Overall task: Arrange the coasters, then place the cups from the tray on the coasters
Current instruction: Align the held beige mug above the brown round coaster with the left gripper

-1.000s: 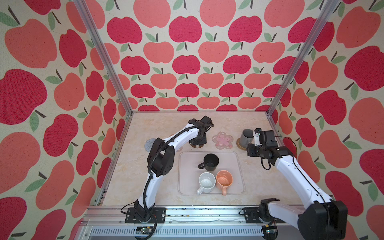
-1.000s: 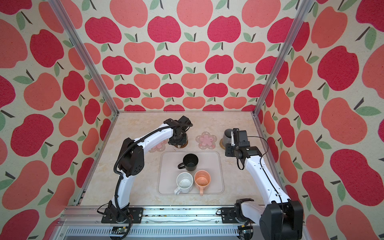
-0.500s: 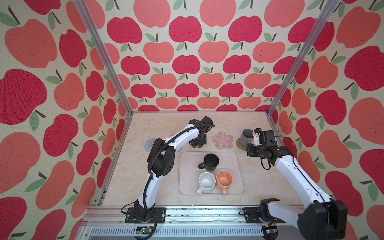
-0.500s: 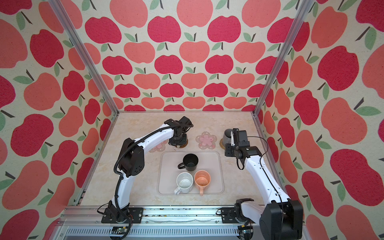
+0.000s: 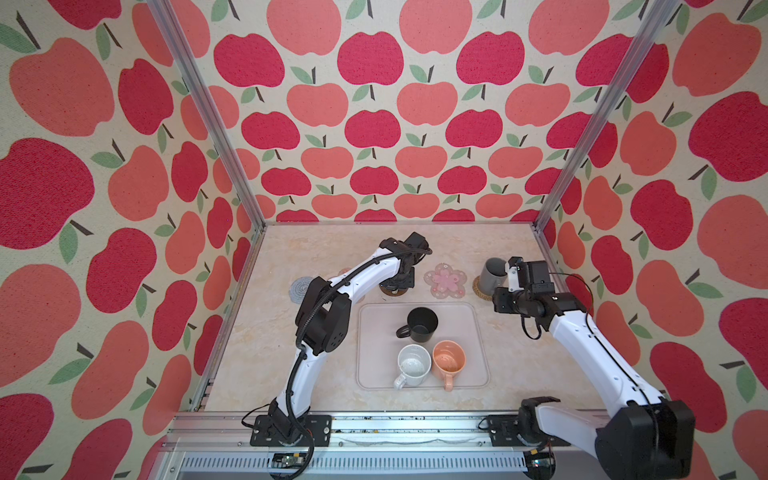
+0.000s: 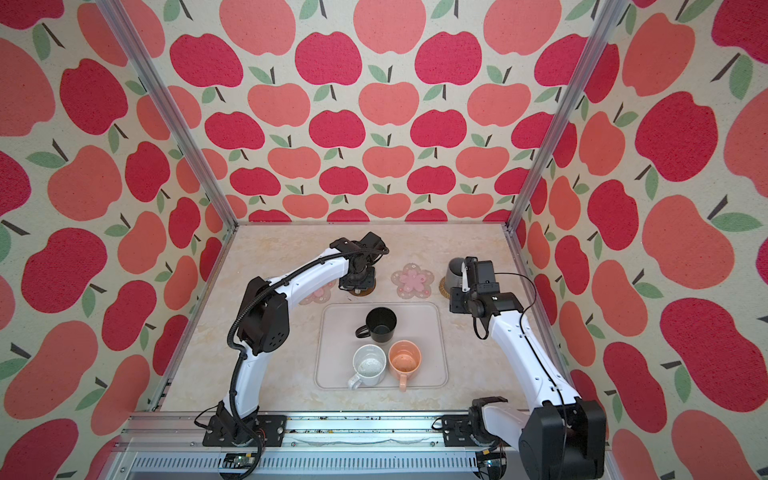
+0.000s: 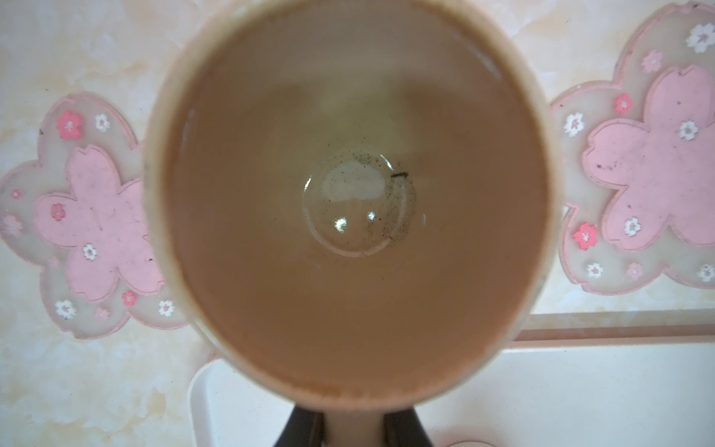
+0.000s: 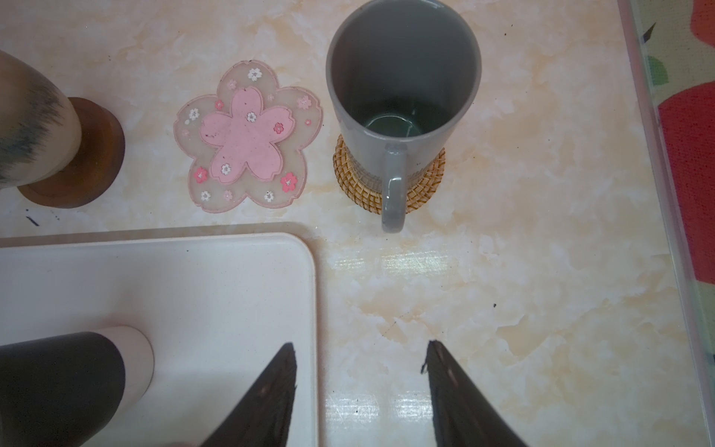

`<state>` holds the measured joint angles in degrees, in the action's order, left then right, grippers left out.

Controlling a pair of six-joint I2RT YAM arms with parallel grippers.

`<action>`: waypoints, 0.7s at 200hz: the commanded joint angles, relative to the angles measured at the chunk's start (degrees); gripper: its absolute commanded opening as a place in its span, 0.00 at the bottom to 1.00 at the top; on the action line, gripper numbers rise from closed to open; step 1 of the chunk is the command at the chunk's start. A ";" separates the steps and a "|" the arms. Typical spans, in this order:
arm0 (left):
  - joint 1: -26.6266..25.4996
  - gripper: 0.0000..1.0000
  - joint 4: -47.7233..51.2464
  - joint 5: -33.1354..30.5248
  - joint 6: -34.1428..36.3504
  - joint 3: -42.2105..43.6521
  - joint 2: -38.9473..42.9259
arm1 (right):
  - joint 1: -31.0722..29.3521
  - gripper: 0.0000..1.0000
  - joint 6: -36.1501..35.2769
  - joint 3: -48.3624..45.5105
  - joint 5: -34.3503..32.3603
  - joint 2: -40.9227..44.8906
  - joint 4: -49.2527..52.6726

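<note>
Cream mug (image 7: pixel 348 193) clamped in left gripper (image 7: pixel 354 422) at the wooden coaster (image 8: pixel 100 166); right gripper (image 8: pixel 360 360) jaws apart, empty.
Top views: left gripper hides the cream mug; black mug (image 5: pixel 422 324) waits on tray (image 5: pixel 465 328), near it. Left wrist: mug upright, jaws pinching its near side, coaster hidden. Right wrist: base still above coaster; grey mug (image 8: pixel 402 77) on rattan coaster (image 8: pixel 352 182) dead ahead.

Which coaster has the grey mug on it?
The tan woven rattan coaster, under the grey mug; the pink flower coaster beside it is bare.
</note>
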<state>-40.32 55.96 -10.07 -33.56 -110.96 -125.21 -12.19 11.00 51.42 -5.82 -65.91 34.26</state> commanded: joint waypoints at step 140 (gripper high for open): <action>0.73 0.00 -10.61 -1.27 -1.26 8.31 9.56 | 0.41 0.57 2.17 1.02 1.19 0.41 -0.16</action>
<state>-39.57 48.99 -9.47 -33.80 -102.56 -120.05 -12.19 12.08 51.42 -5.21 -65.91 34.28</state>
